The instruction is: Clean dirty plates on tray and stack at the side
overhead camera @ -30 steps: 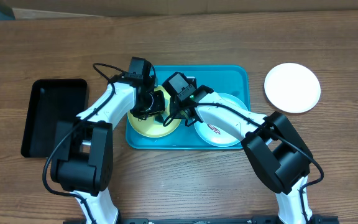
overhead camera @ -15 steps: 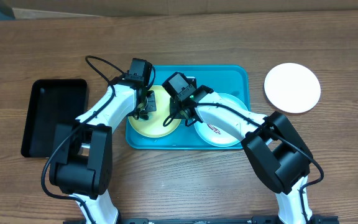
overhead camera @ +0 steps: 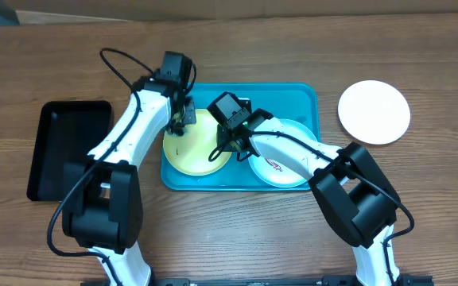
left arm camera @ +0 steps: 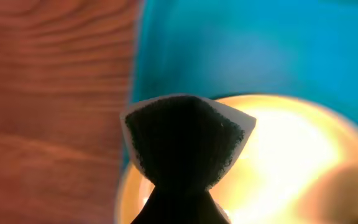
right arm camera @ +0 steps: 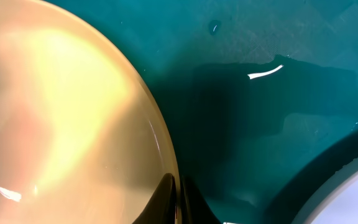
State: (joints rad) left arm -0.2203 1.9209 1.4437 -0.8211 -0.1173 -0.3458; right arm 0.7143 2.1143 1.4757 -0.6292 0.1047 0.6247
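Your left gripper is clamped on a coarse black sponge. Your right gripper pinches the rim of the glossy round yellow-green plastic plate, inside the smooth turquoise rectangular plastic tray.

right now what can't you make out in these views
Left wrist: the dark sponge hides the fingers of the left claw gripping it.
Overhead: the right arm covers much of the smeared white plate.
Right wrist: the yellow plate is blurred by glare, any dirt unreadable; the right claw pinches its rim.

Wooden table, turquoise tray (mid-table), black bin, white plate
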